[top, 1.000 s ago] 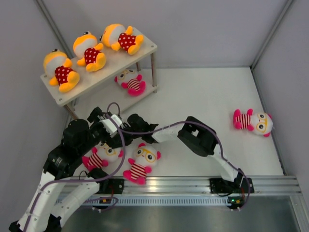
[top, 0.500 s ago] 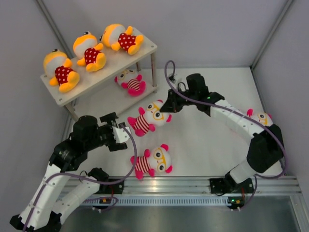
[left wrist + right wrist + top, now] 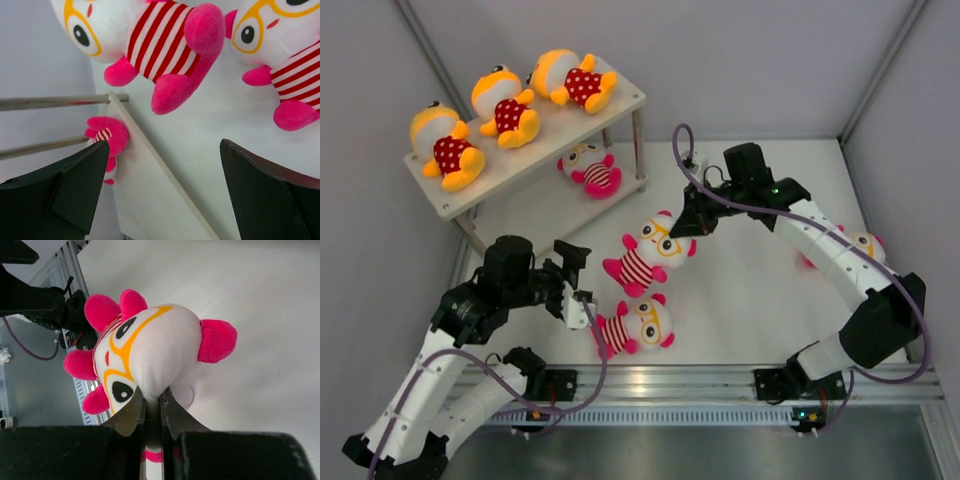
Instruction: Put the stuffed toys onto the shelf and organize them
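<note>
My right gripper is shut on the head of a white-faced stuffed toy, which hangs over the middle of the table. A second striped toy lies near the front edge. My left gripper stands open just left of it, holding nothing. The shelf stands at the back left. Three orange-yellow toys lie on its top board and one striped toy on its lower board. Another striped toy lies at the right, partly hidden by the right arm.
Grey walls close in the table on the left, back and right. A metal rail runs along the near edge by the arm bases. A purple cable loops above the right wrist. The shelf's thin legs show in the left wrist view.
The right arm has picked up one striped toy at the near left and carried it toward the middle. The other near toy has shifted right. The left gripper stayed open and swung toward it.
</note>
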